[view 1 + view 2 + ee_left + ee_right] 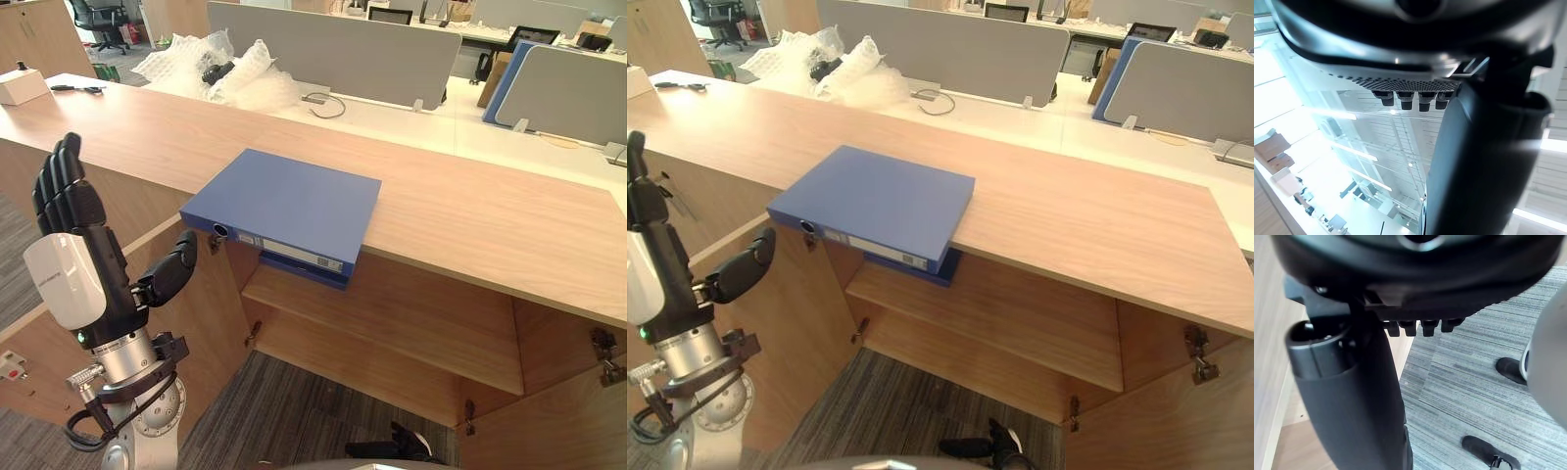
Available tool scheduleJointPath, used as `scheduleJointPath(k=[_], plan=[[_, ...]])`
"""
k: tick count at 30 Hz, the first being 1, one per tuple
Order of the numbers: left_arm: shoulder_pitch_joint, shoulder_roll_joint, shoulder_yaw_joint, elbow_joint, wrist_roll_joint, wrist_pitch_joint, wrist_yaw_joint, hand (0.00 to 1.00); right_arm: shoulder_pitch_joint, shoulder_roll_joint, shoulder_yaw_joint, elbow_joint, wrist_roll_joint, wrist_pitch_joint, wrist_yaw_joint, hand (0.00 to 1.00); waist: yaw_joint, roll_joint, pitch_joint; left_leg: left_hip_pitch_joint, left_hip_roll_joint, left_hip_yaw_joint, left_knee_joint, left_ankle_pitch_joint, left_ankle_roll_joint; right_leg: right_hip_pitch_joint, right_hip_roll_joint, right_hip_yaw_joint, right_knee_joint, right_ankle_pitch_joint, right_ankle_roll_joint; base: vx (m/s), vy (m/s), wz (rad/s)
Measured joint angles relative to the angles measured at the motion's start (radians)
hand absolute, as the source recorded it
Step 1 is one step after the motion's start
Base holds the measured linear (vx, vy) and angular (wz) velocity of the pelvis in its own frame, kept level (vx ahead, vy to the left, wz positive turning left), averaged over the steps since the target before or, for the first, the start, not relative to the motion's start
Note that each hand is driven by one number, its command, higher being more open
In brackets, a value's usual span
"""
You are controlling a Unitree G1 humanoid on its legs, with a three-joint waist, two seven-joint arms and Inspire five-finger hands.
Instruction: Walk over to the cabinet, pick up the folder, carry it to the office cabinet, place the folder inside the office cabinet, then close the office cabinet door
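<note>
**Folder at rest on the cabinet top, both hands free**

The blue folder (284, 206) lies flat on the wooden cabinet top (470, 211). Its labelled spine faces the robot and overhangs the front edge, above the open compartment and its shelf (411, 318). No finger touches it.

The left hand (69, 211) is raised beside the cabinet with its back to the camera. Its fingers (61, 171) are straight and point upward, grasping nothing. The thumb (171, 269) juts out sideways toward the folder, and its tip stands near the folder's nearest corner, just below it and apart from it. The folder thus lies on the thumb side of the hand, beyond the thumb tip and lower than the fingertips. An open cabinet door (211, 323) stands just behind the thumb.

The right hand (1449, 279) hangs over grey carpet (1469, 362), its fingers (1427, 327) extended in a row and empty.

Crumpled bubble wrap (216, 64) lies on the desk well beyond the folder.
</note>
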Motion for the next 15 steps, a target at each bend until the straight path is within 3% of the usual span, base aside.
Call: scheduleJointPath(k=[8,15], plan=[[-0.063,0.053,0.003,0.095,0.108,0.054,0.024,1.00,-0.009,-0.042,0.057,0.039,-0.003,-0.017,0.004,1.00,-0.003,0.004,0.003,0.015,0.007,0.014,-0.034,0.025,-0.005,-0.017,0.001,0.042,0.015,-0.005,-0.009,-0.03,-0.003,-0.06],[-0.071,0.140,-0.033,0.136,0.143,0.036,0.003,1.00,-0.018,-0.049,0.057,0.062,-0.005,-0.022,0.005,1.00,-0.007,0.009,0.005,0.032,0.011,0.031,-0.063,0.045,-0.006,-0.029,0.001,0.068,0.029,-0.006,-0.009,-0.05,0.008,-0.07]])
